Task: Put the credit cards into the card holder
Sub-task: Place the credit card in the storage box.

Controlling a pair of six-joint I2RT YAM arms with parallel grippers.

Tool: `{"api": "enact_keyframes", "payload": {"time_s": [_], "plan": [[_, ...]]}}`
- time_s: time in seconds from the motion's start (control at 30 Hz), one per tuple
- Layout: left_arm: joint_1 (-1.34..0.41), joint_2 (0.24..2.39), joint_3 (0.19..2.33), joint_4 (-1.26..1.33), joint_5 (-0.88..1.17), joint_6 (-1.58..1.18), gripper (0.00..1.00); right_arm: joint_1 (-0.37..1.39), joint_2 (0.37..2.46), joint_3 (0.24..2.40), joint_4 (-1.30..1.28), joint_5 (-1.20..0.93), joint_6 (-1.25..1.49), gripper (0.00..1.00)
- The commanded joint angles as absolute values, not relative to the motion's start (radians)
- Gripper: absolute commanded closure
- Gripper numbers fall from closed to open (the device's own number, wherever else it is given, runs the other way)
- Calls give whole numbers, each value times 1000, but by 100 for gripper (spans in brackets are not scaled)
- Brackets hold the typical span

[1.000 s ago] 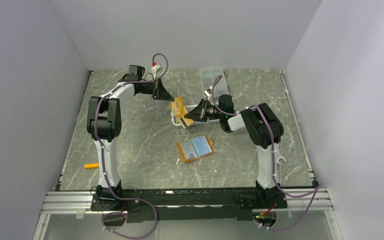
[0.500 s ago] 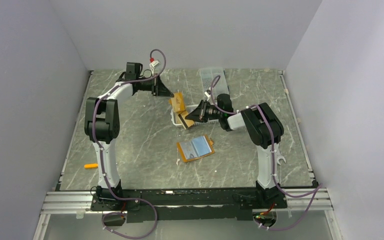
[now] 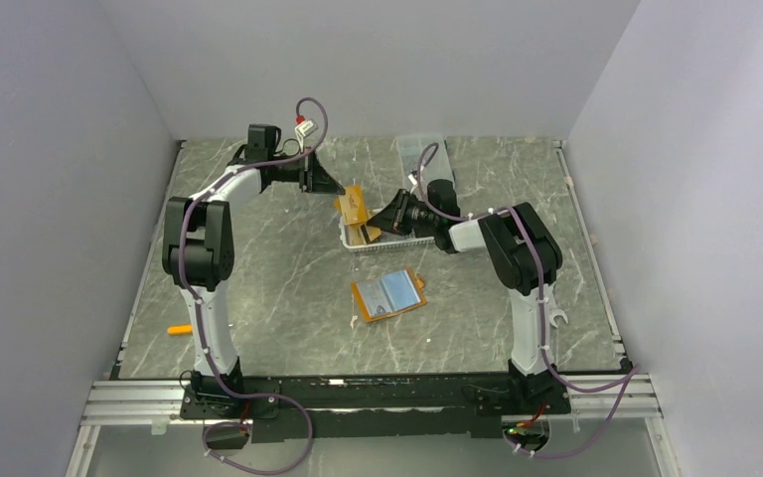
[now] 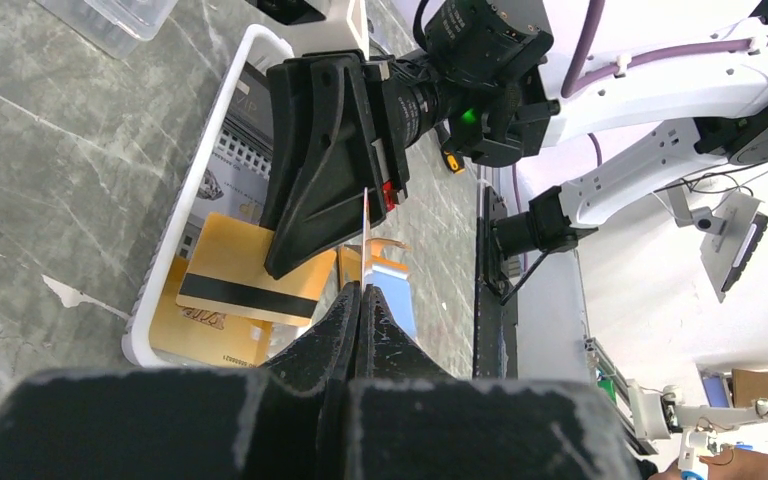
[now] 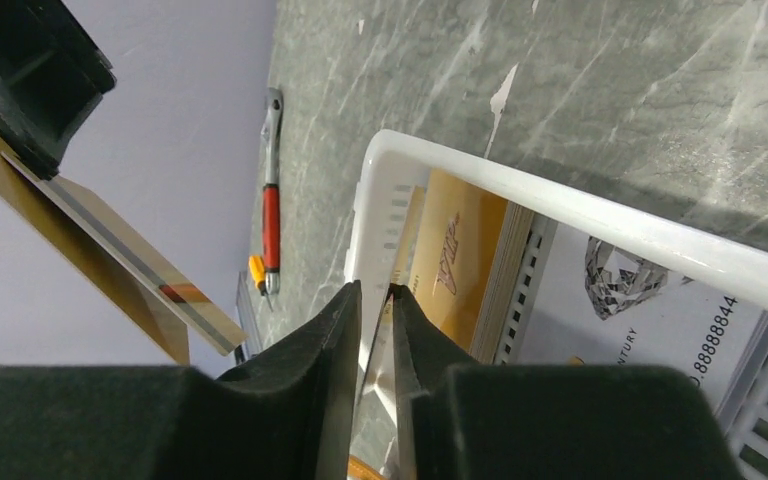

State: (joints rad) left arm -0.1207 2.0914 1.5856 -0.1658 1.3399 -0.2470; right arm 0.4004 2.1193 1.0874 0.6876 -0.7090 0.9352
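Left fingers (image 4: 335, 330) tight on 1 gold card (image 5: 100, 258) beside white basket (image 5: 560, 210), right fingers (image 5: 320, 340) opening at 1 edge-on card (image 5: 403, 245) inside it.

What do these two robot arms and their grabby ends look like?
The left arm and right arm have white tube-like links joined by chunky black joints, with purple cables looped along them. The left end effector and right end effector are black, each with two wedge-shaped fingers. A small green light glows on the right wrist.
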Motion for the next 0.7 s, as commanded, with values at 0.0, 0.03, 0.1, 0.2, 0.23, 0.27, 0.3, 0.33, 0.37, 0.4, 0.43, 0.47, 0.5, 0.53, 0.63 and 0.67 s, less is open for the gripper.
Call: {"api": "enact_keyframes", "payload": {"time_s": [0.0,0.03,0.1,0.2,0.23,0.27,0.3,0.33,0.37,0.4,0.43,0.47,0.5,0.53,0.63,0.67], "plan": [[-117,2046,1572,-135,1382,-238,100,415,2132,1092,699,-684,921,73],[-117,2049,1570,-129,1384,-243,100,418,2134,1095,697,-687,924,68],[-117,2048,1565,-117,1389,-256,100,423,2138,1104,703,-696,930,57],[-116,2036,1557,-112,1391,-256,100,423,2125,1109,685,-697,926,49],[-117,2034,1557,-114,1395,-254,100,423,2119,1118,663,-698,913,45],[-117,2030,1557,-120,1397,-250,100,423,2110,1124,636,-696,895,40],[-117,2027,1557,-125,1397,-246,100,423,2098,1128,603,-687,873,39],[-117,2025,1554,-126,1399,-246,100,423,2081,1126,574,-672,848,38],[-117,2022,1551,-121,1400,-249,100,424,2062,1122,547,-657,828,38],[-115,2019,1545,-112,1403,-256,100,425,2045,1117,526,-645,810,38],[-115,2017,1538,-94,1406,-269,100,423,2029,1109,506,-635,797,38],[-115,2015,1531,-74,1407,-283,100,422,2014,1103,493,-632,789,38],[-115,2012,1526,-59,1413,-298,100,421,1998,1094,482,-628,782,38],[-115,2011,1523,-43,1420,-311,100,419,1982,1083,478,-623,777,38],[-115,2008,1517,-21,1429,-334,100,416,1929,1058,473,-611,761,38],[-114,2006,1515,-18,1431,-336,100,414,1915,1052,474,-611,756,39]]}}
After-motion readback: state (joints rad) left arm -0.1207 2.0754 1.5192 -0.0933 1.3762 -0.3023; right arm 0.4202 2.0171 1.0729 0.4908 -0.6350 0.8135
